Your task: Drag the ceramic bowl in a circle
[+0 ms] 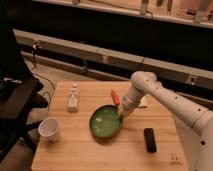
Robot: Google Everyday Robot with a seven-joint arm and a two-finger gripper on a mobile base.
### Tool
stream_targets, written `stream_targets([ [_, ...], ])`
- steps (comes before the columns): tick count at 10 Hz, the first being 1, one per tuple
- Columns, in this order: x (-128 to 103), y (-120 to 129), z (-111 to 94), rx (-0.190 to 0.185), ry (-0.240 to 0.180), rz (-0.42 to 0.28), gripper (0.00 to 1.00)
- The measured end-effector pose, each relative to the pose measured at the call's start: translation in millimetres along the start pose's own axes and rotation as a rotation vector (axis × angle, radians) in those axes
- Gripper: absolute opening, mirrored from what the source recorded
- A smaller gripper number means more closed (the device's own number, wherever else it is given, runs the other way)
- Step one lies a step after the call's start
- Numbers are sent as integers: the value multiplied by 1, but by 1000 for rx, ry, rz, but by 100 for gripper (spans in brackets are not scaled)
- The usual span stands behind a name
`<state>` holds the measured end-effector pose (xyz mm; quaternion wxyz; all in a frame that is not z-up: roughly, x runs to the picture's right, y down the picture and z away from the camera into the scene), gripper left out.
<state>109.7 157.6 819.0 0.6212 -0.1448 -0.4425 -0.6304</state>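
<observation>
The ceramic bowl (105,121) is wide, shallow, glossy green, and sits in the middle of the wooden table (75,150). My gripper (123,113) comes down from the white arm on the right and rests at the bowl's right rim, touching it. An orange carrot-like object (115,96) lies just behind the gripper.
A small white cup (49,128) stands at the table's left front. A small white bottle (73,97) lies at the back left. A black rectangular object (149,139) lies right of the bowl. A dark chair (15,105) stands left of the table.
</observation>
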Motion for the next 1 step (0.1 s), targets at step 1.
stream_targets([
  [1, 0, 1, 0, 2, -1, 1, 0],
])
